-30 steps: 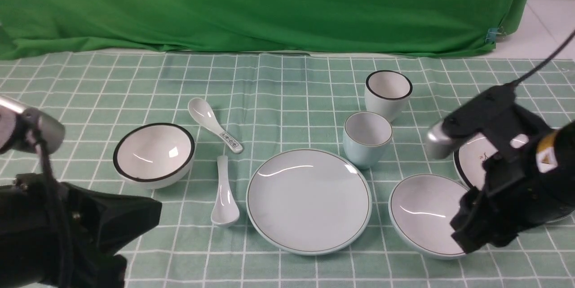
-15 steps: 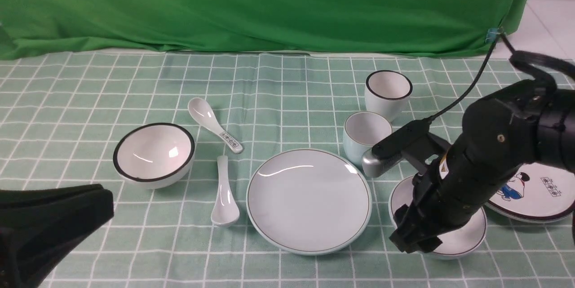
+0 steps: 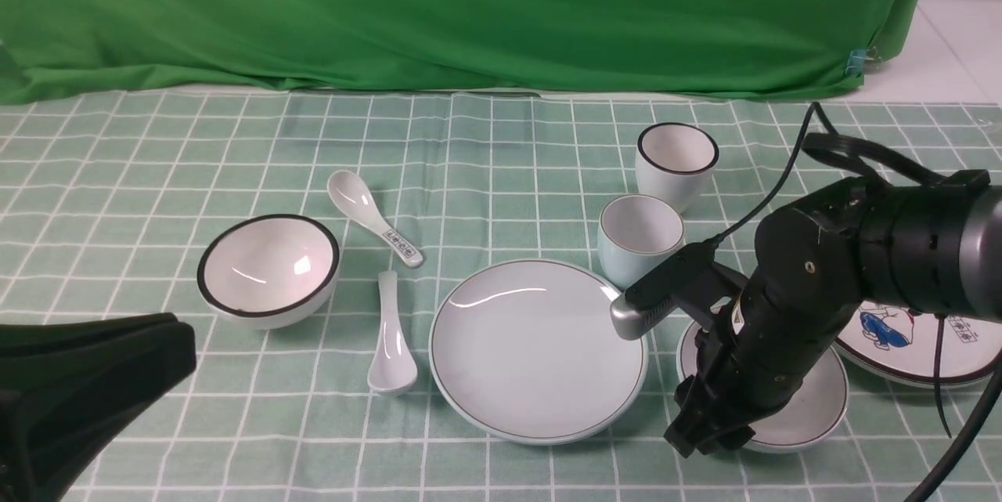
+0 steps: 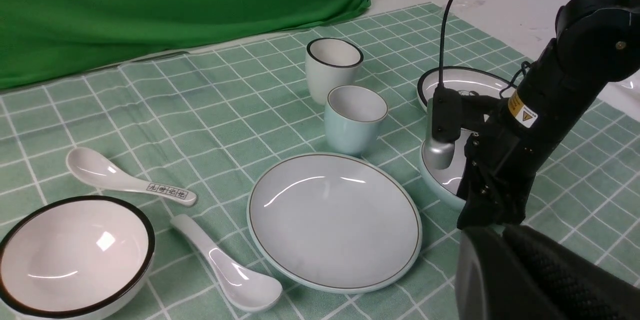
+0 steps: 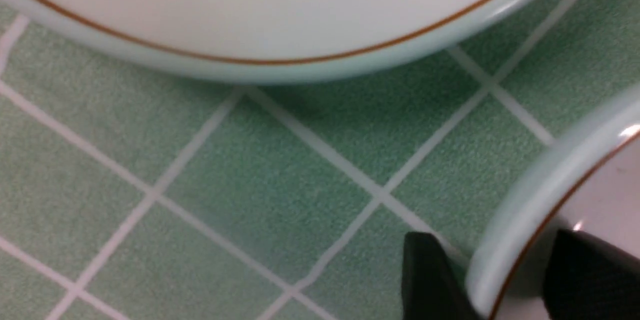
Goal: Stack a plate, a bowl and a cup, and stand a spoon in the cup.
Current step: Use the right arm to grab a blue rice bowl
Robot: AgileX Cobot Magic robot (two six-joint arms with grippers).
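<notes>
Claw astride bowl rim, close-up

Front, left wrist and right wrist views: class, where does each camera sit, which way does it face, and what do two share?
Front: between the arms, facing forward; both arms show.
Left wrist: on the left arm, looking across the plate; its own hand and the right arm show.
Right wrist: close above the bowl's rim; dark fingertips show.
Front and left wrist share both spoons.

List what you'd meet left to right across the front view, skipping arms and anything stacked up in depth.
black-rimmed bowl → plain spoon → large plain plate → plain bowl → cartoon plate
</notes>
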